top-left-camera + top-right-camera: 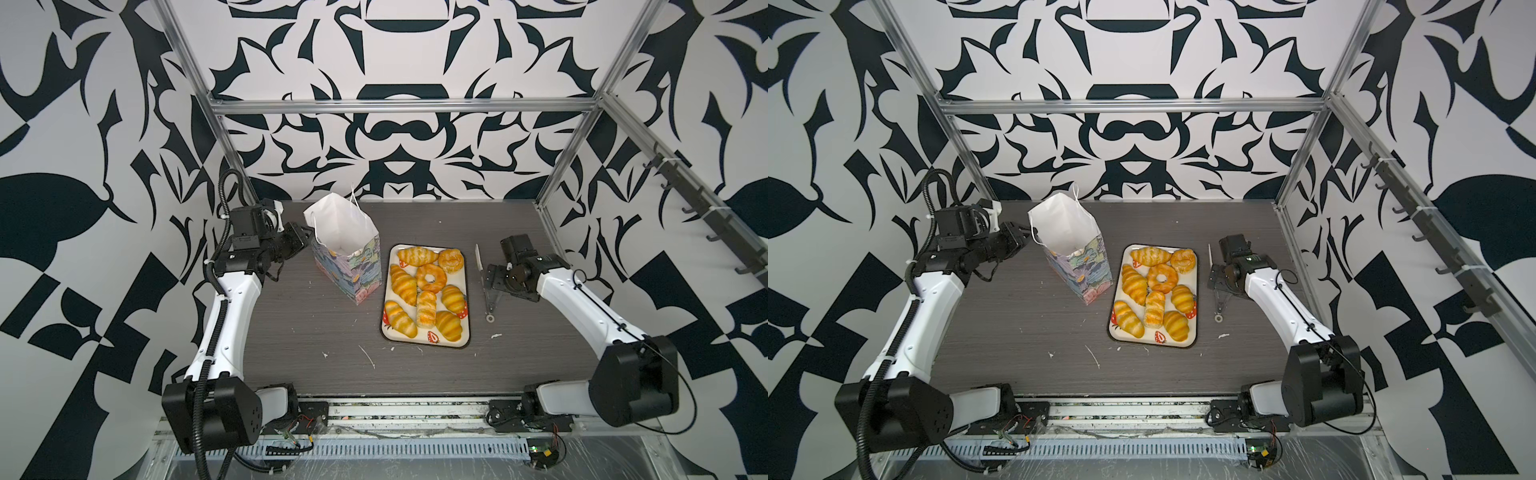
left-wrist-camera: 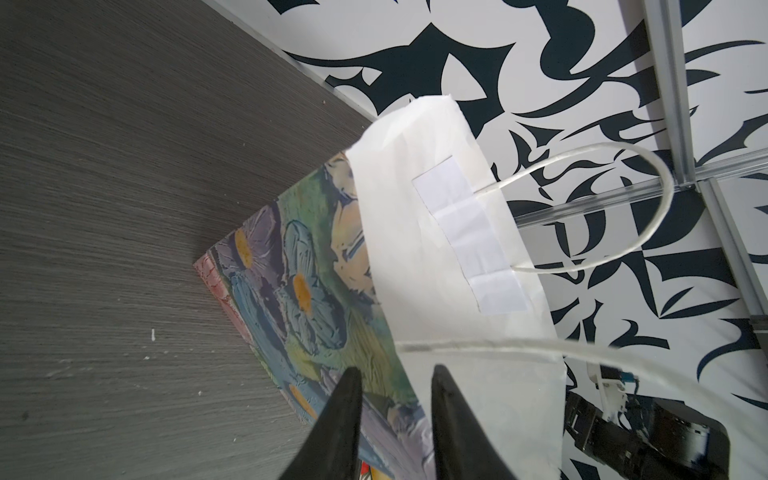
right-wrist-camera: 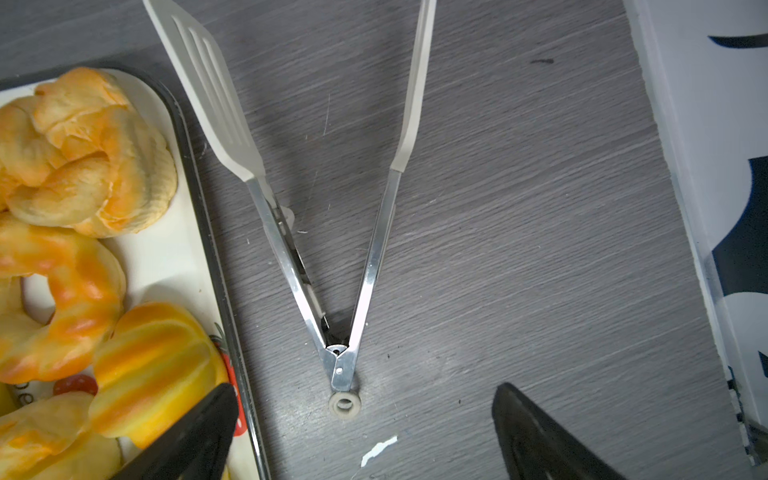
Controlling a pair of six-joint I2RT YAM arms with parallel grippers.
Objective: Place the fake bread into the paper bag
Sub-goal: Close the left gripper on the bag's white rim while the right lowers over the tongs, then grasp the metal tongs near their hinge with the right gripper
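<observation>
Top views, both: the desk is bare along its near edge, so I have open room in front of the paper bag and the tray. The paper bag stands upright at far left, mouth open, just beside the tray. I count eight pieces of fake bread, all on the tray.

The right wrist view shows the tongs spread in a V. They lie flat on the narrow strip between the tray rim and the desk's right edge. The right hand is wide above them, holding nothing.

Only the left wrist view shows the left hand narrow, with the bag's near wall in the gap. I cannot tell if it pinches.
</observation>
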